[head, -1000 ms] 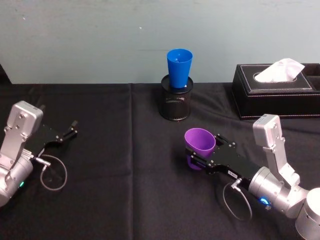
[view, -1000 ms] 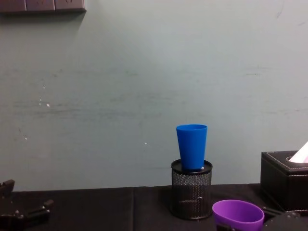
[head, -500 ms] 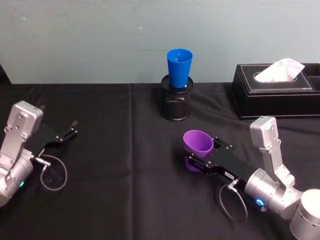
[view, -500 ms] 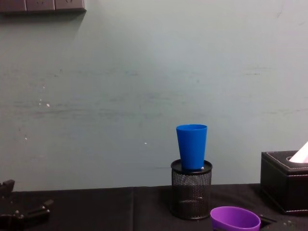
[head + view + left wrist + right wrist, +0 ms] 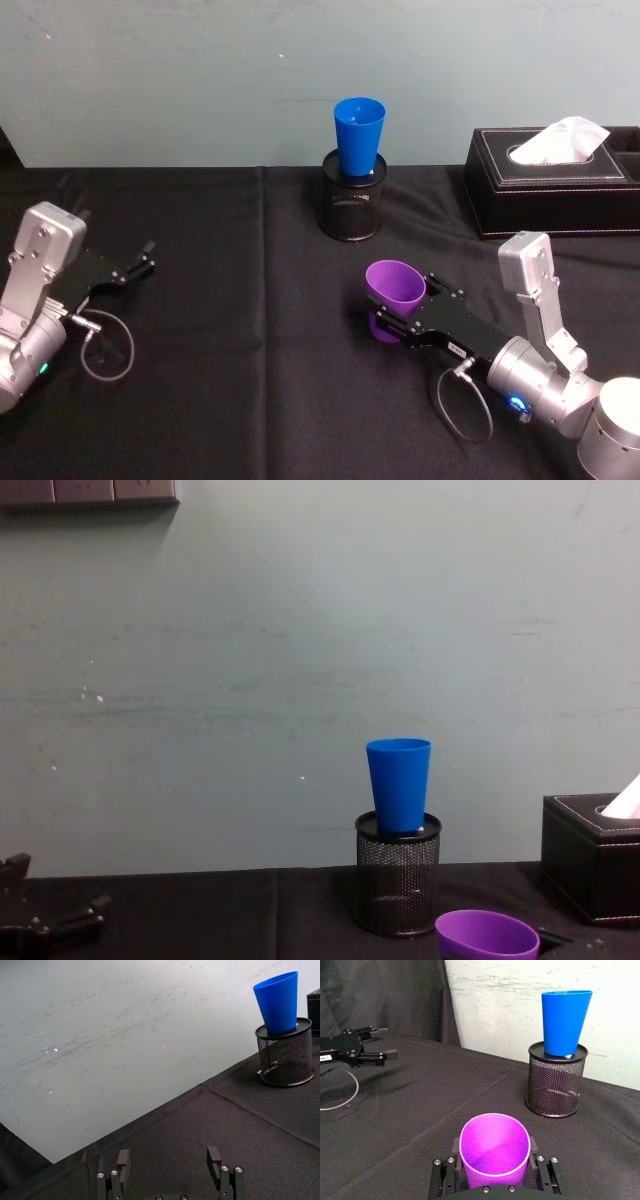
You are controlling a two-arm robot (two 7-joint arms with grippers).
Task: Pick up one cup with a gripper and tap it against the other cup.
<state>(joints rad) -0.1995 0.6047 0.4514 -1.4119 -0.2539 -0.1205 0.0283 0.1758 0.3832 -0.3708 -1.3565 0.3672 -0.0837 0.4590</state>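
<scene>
The purple cup (image 5: 396, 290) sits upright, low over the black tablecloth (image 5: 250, 380), with the right gripper (image 5: 398, 318) clasped around its lower body. The blue cup (image 5: 359, 134) stands well apart toward the wall, its base on an upturned black mesh pen holder (image 5: 351, 208). The left gripper (image 5: 138, 264) hovers over the cloth at far left, fingers spread and holding nothing.
</scene>
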